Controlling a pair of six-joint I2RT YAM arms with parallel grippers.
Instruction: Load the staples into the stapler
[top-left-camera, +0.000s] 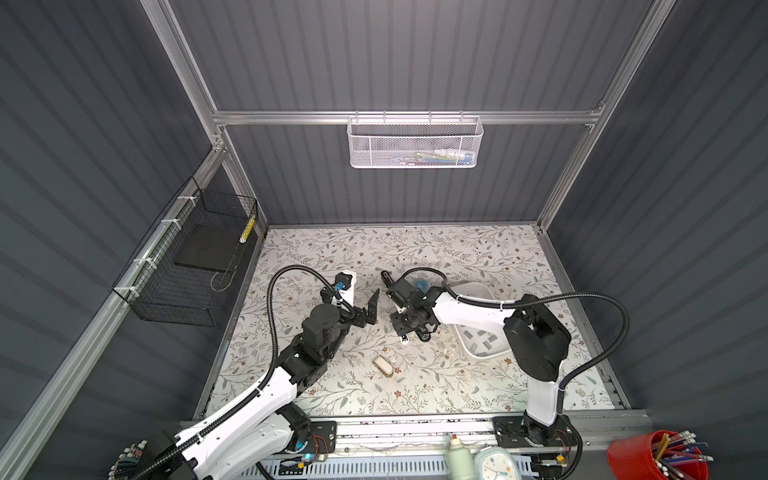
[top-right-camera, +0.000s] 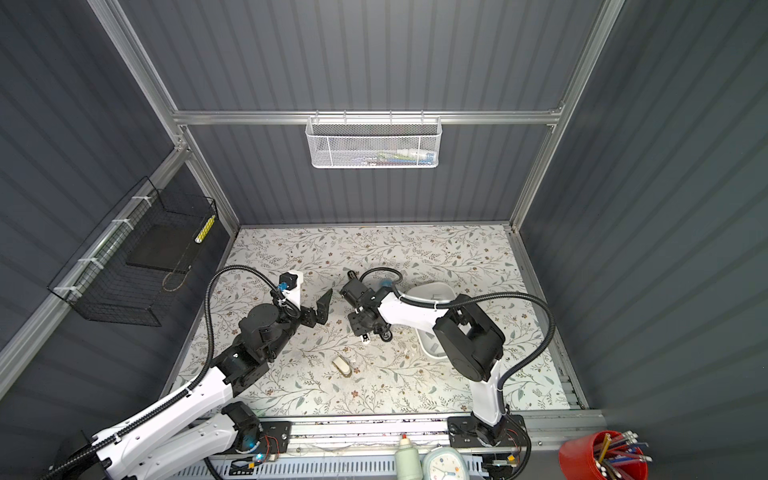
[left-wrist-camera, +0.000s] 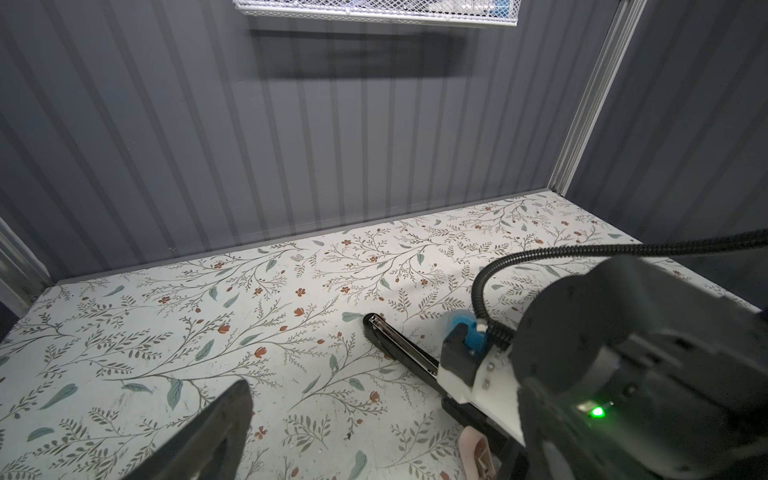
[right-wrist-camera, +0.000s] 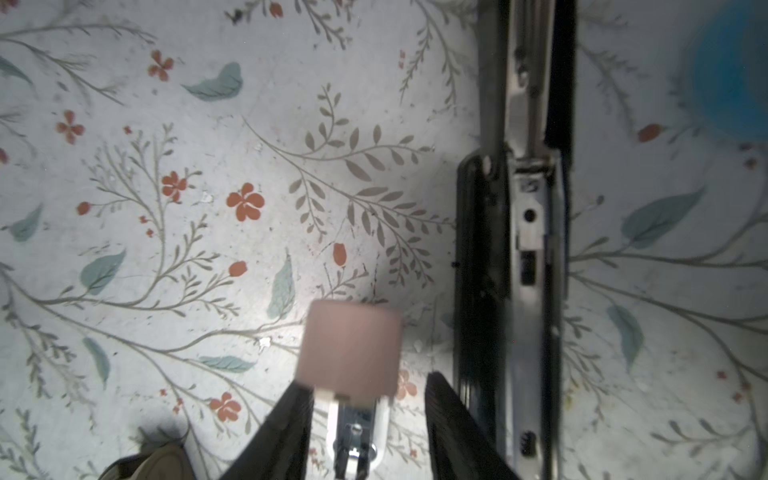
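Top view: a few grey metallic staple strips (top-left-camera: 478, 336) lie in one white plastic tray (top-left-camera: 494, 354), well apart from the wide-spread left gripper (top-left-camera: 364, 308) but partly under the right arm.

Left wrist view: one long black stapler (left-wrist-camera: 399, 353) lies open.

Right wrist view: two fingers (right-wrist-camera: 453, 428) stand apart. The stapler is just beside one, and a blurred pink-topped piece (right-wrist-camera: 351, 349) is between them.

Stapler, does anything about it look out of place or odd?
The black stapler lies swung wide open on the floral mat, its metal channel bared. That fits loading; nothing looks damaged or spilled.
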